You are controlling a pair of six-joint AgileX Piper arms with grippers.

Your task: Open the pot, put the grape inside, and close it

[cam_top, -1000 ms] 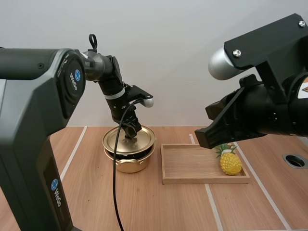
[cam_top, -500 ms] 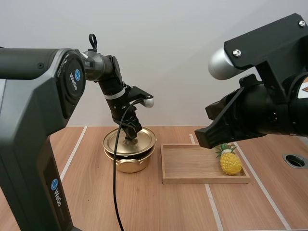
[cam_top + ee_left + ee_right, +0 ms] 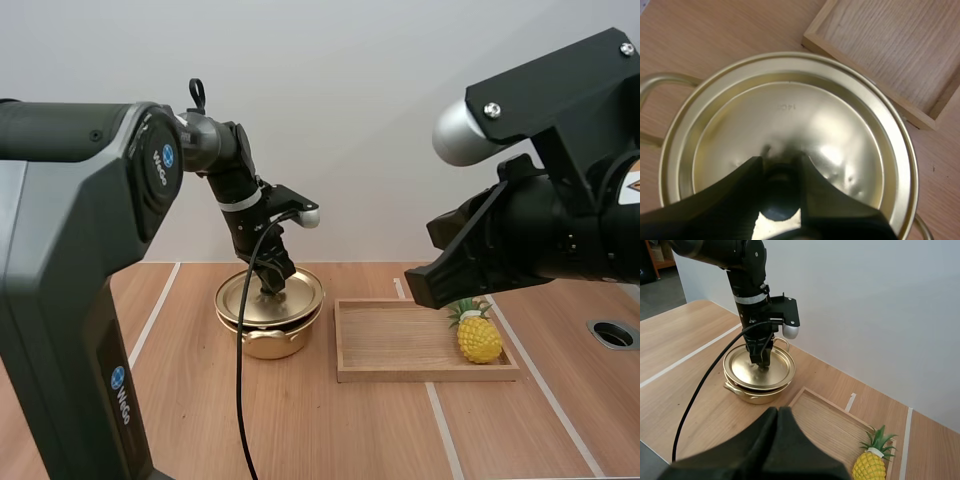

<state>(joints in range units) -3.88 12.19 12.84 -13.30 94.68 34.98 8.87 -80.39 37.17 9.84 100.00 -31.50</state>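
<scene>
One pot [image 3: 265, 343]. One lid [image 3: 300, 298], with one knob [image 3: 781, 197] between the left jaws. One wooden tray [image 3: 400, 340] and one pineapple [image 3: 479, 338], both beyond the right jaws. Two grippers: left gripper [image 3: 271, 283], right gripper [image 3: 778, 411].

On the desk [image 3: 300, 430] the pot [image 3: 268, 342], its lid [image 3: 245, 298] on top, stood just left of the wooden tray [image 3: 400, 373] — and the pineapple [image 3: 479, 338] sat in that tray's right end.

My left arm [image 3: 70, 250] is dark grey and rounded, with round blue logo badges [image 3: 160, 157] and a white band [image 3: 240, 200] at the wrist. My right arm [image 3: 560, 230] is blocky black, with a silver-grey rounded cap [image 3: 462, 130] and two silver screws [image 3: 493, 110]. My left gripper [image 3: 781, 170] and right gripper [image 3: 777, 411] have black tapering fingers.
</scene>
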